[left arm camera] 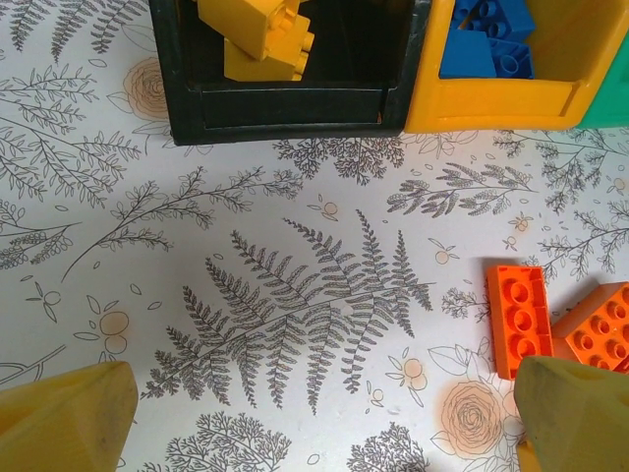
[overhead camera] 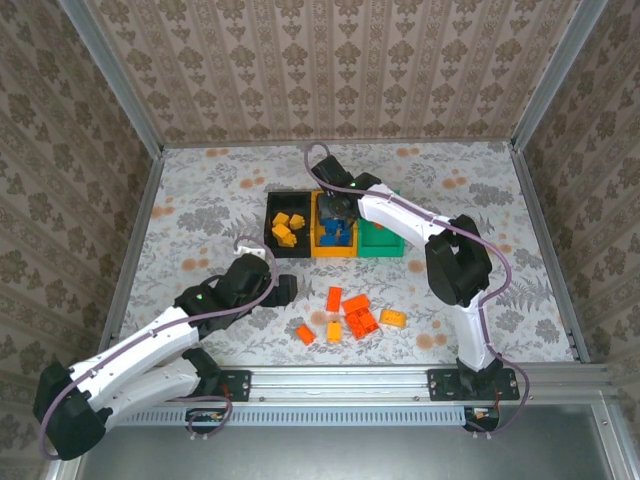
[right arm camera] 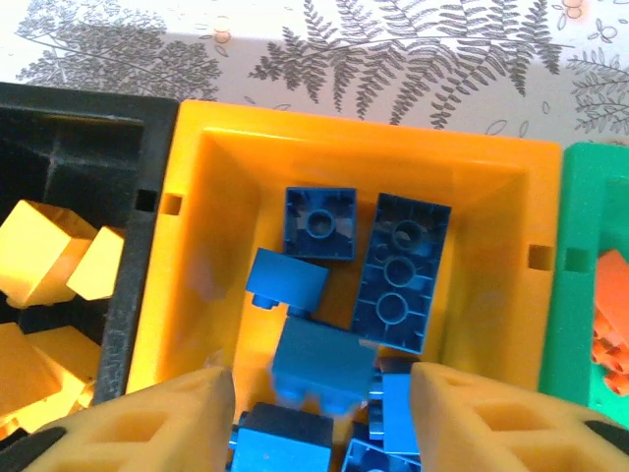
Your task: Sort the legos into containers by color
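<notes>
While the right gripper [right arm camera: 316, 382] hangs parted above blue legos [right arm camera: 403, 270] in the yellow-orange bin [right arm camera: 211, 197], the left gripper [left arm camera: 319, 382] spreads wide over the table [left arm camera: 246, 295] beside orange legos [left arm camera: 518, 320].

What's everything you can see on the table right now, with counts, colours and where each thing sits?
table: one, floral pattern, under everything
black bin: one, black, left end of the bin row
yellow-orange bin: one, yellow-orange, middle of the row
green bin: one, green, right end of the row
yellow bricks: several, yellow, in the black bin
blue bricks: several, blue, in the yellow-orange bin
orange bricks: number hidden, orange, in the green bin
loose bricks: about seven, orange-red and yellow, on the table in front of the bins
left gripper: one, open, over bare table left of the loose bricks
right gripper: one, open, above the yellow-orange bin
</notes>
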{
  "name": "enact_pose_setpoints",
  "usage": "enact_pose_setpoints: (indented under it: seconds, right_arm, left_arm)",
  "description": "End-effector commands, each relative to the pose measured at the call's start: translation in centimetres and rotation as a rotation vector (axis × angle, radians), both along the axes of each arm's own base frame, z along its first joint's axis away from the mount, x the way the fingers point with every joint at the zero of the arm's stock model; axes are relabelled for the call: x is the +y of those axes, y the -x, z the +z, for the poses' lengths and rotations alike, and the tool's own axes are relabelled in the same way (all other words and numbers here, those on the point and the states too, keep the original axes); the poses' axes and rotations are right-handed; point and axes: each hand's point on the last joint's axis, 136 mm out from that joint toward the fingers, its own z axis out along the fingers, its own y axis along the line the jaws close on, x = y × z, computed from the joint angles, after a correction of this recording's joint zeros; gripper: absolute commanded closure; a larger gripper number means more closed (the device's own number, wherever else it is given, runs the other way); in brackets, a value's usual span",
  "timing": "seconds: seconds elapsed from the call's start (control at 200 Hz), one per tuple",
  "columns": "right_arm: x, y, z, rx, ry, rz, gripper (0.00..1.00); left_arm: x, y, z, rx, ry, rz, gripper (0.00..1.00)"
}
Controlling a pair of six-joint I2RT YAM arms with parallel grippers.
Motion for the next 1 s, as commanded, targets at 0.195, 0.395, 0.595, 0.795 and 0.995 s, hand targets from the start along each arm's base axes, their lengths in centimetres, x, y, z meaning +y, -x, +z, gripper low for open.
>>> enact_pose_setpoints:
  seconds: [0.195, 0.395, 0.595, 0.795, 0.995]
  right_arm:
    - [-0.8, 2.3, 4.2, -0.046, -0.051, 0.005, 0.26]
    - [-3.4, 9.7, 4.0, 0.007, -0.104, 0.032, 0.20]
    - [-6.9, 18.8, 0.4, 0.157, -0.077, 0.076, 0.19]
    - [-7.4, 23.8, -3.4, 0.256, -0.066, 0.140, 0.23]
    - [-5.2, 23.3, -5.6, 0.269, -0.039, 0.178, 0.10]
  left_arm:
    - [-0.1, 0.3, -0.1, 0.022, 0.008, -0.014, 0.00]
    - [0.1, 0.2, 0.0, 0.017, 0.005, -0.008, 0.00]
    - [0.2, -0.2, -0.1, 0.013, 0.011, 0.005, 0.00]
    - [0.2, -0.4, -0.9, 0.034, 0.031, 0.016, 0.00]
    - [0.1, -0.5, -1.3, 0.051, 0.036, 0.015, 0.00]
